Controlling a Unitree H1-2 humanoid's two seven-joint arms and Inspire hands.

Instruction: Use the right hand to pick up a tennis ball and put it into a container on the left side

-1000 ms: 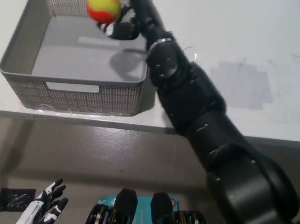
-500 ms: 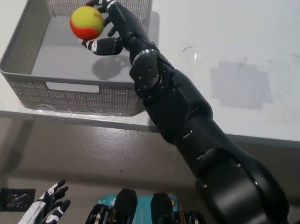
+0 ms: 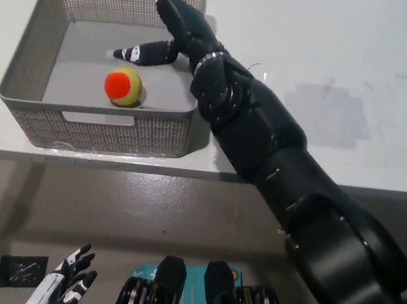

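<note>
1 tennis ball (image 3: 123, 86) now lies inside the container (image 3: 28, 46), released by the right hand (image 3: 170, 31), fingers spread.

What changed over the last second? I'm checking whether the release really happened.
The right robot hand, which held the tennis ball over the basket, has let it go and now has its fingers spread. The ball dropped to the basket floor, near the front wall. The basket stayed put on the white table, and the left robot hand still hangs low at the lower left.
</note>
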